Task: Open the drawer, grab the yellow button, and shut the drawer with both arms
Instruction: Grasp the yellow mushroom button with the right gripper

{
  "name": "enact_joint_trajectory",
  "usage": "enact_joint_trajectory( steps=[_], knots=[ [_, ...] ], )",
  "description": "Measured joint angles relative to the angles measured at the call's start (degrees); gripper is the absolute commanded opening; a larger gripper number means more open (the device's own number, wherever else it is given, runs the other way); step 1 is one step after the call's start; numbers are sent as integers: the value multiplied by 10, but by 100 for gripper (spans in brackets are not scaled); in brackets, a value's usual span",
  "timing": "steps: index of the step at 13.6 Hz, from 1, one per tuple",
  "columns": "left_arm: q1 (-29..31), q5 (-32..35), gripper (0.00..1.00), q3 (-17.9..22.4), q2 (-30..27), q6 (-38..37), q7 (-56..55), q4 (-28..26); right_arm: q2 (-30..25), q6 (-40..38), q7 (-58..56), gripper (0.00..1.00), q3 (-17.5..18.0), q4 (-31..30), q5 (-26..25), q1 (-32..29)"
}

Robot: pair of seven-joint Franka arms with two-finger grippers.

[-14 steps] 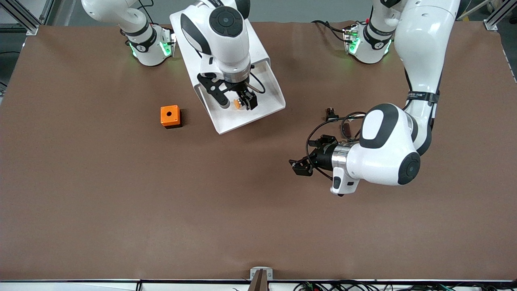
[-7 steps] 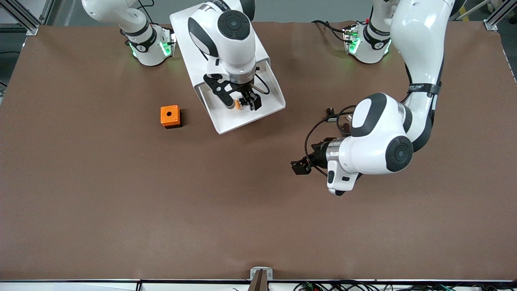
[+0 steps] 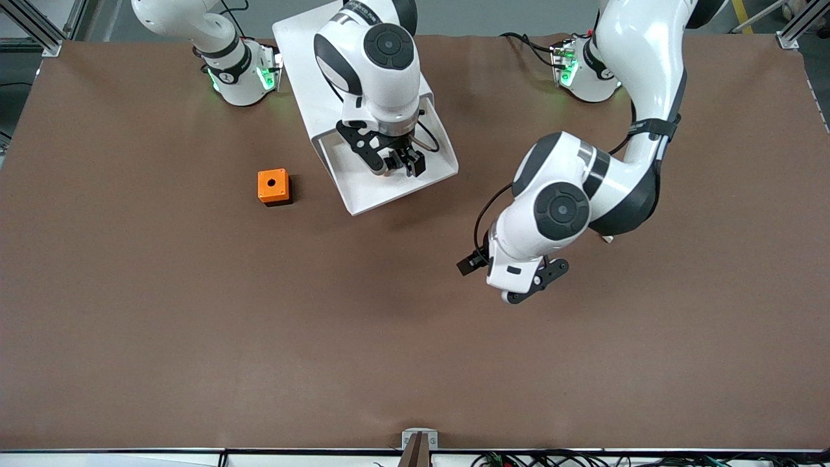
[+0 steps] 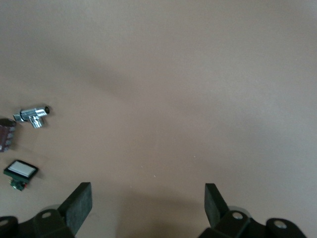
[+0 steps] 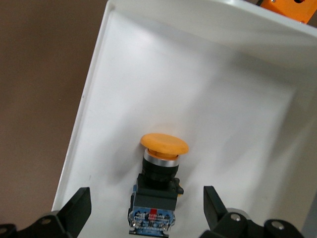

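Lowered further into drawer (image 3: 363, 188): right gripper (image 3: 397, 165), spread wide astride button (image 5: 159, 171). Swung round over bare table (image 3: 194, 324): left gripper (image 3: 512, 275), likewise spread, empty.

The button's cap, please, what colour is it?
Orange cap on the button; clearest in the right wrist view.

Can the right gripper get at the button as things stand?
Probably yes. The right gripper hangs open over the pulled-out drawer, and the button lies on the tray floor between its fingers, with nothing over it.
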Motion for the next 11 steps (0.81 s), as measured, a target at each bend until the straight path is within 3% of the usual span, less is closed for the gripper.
enact_joint_trajectory(
  steps=[6,7,8,9,11],
  knots=[
    [-3,7,100,-7,-1,0,0,0,4,-1,11,100,0,0,0,4],
    [0,7,100,-6,-2,0,0,0,4,-2,11,85,0,0,0,4],
    [2,7,100,-6,-3,0,0,0,4,-5,11,54,0,0,0,4],
    [3,7,100,-6,-3,0,0,0,4,-7,11,40,0,0,0,4],
    [3,7,100,-6,-3,0,0,0,4,-12,11,39,0,0,0,7]
  ],
)
